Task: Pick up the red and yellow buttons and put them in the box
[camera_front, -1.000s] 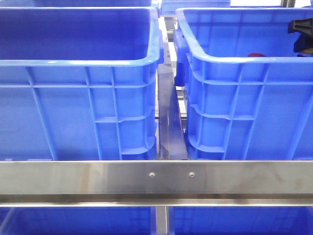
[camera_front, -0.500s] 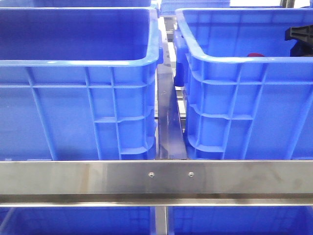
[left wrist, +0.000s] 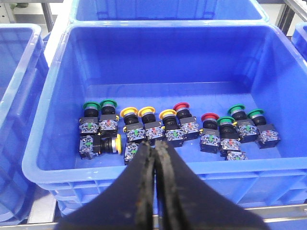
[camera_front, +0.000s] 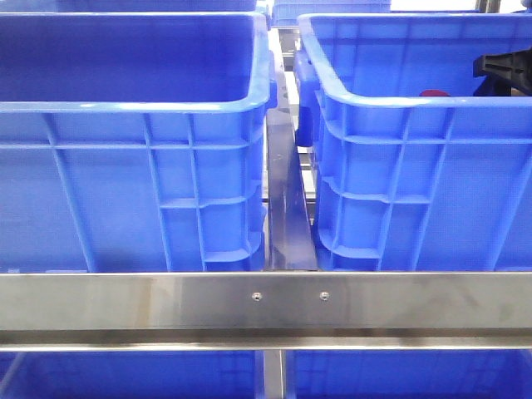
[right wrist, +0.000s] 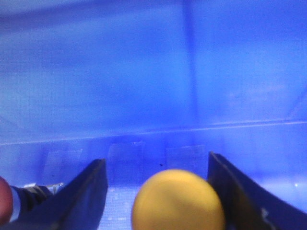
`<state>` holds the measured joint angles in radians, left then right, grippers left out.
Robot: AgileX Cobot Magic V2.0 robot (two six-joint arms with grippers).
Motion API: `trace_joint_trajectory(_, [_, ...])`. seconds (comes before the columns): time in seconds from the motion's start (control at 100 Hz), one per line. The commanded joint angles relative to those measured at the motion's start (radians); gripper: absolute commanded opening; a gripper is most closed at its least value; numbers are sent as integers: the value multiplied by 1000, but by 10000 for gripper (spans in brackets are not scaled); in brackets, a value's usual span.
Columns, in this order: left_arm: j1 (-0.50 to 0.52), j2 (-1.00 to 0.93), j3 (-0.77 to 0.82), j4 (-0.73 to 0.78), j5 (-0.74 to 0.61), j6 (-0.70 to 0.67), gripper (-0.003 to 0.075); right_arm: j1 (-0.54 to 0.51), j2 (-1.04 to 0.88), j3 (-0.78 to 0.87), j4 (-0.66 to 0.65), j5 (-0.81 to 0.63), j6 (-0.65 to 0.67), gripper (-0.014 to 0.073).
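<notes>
In the right wrist view my right gripper (right wrist: 156, 163) is open low inside a blue crate. A yellow button (right wrist: 177, 201) sits between its fingers, close to one of them with a gap to the other. A red button (right wrist: 4, 200) shows at the frame's edge. In the front view the right gripper (camera_front: 503, 65) is inside the right crate (camera_front: 374, 101), where a red button top (camera_front: 435, 93) peeks over the rim. The left crate (camera_front: 133, 106) shows no contents. My left gripper (left wrist: 156, 146) is shut and empty, above a crate's near rim (left wrist: 158, 168).
The crate in the left wrist view holds several push buttons with yellow (left wrist: 129, 112), red (left wrist: 181, 106) and green (left wrist: 108, 103) caps. More blue crates stand beside it (left wrist: 19, 96) and behind it (left wrist: 168, 9). A steel rail (camera_front: 266, 299) crosses in front of the crates.
In the front view my right gripper has shifted a little to the left inside the right crate. The crates and the red button top have not moved.
</notes>
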<state>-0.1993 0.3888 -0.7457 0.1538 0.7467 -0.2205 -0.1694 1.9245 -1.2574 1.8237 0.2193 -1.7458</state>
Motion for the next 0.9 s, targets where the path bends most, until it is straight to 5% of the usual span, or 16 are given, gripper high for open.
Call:
trace_joint_trajectory(0.0, [4, 9, -23, 3, -76, -9, -19, -5, -88, -21, 38, 38, -10, 485])
trace_joint_trajectory(0.38, [4, 9, -23, 3, -76, -9, -19, -5, -314, 44, 38, 20, -10, 482])
trace_joint_trajectory(0.89, [4, 9, -23, 3, -76, -9, -19, -5, -933, 457, 36, 29, -10, 482])
